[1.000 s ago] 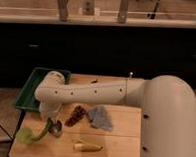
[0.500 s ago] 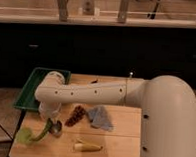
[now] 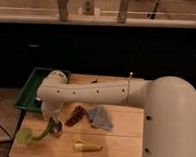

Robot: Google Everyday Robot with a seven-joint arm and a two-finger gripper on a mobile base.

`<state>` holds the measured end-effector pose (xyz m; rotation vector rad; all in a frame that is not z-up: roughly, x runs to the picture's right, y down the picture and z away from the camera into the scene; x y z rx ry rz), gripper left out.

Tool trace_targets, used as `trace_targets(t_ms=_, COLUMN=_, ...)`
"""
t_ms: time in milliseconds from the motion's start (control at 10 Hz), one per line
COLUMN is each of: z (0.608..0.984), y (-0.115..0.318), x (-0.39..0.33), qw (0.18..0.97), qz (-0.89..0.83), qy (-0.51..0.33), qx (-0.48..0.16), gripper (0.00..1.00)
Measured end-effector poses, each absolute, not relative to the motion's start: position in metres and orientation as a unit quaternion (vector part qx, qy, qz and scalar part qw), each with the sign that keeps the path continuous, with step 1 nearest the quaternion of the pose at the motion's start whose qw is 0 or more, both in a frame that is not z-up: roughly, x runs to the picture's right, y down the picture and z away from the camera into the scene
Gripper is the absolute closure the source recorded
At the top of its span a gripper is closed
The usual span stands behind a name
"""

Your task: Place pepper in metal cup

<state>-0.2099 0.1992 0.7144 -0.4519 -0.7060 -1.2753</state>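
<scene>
The pepper (image 3: 42,133) is a slim, curved, dark green piece at the table's front left. Its upper end rises toward my gripper (image 3: 50,119) and its lower end lies by a pale lime-green cup (image 3: 24,136). The metal cup (image 3: 57,130) is small and silver-grey, and stands just right of the pepper's upper end, below the gripper. The gripper hangs from the white arm (image 3: 90,92) right over the pepper and the cup. It is not holding the pepper.
A green tray (image 3: 32,86) sits at the table's back left. A dark red clustered item (image 3: 75,115) and a grey-blue cloth (image 3: 100,118) lie mid-table. A yellow corn-like piece (image 3: 87,146) lies near the front edge of the wooden table (image 3: 123,139).
</scene>
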Motion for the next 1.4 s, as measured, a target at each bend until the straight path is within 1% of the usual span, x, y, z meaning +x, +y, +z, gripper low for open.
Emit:
trace_targets(t_ms=100, z=0.715, y=0.198, x=-0.206, qw=0.725, qz=-0.575, qy=-0.318, qx=-0.206, gripper=0.27)
trace_targets(t_ms=200, z=0.717, y=0.197, x=-0.202, qw=0.728, qz=-0.572, qy=-0.317, qx=-0.207, gripper=0.21)
trace_targets(t_ms=1400, z=0.727, y=0.194, x=-0.193, qw=0.734, qz=-0.559, qy=-0.323, qx=-0.21, gripper=0.2)
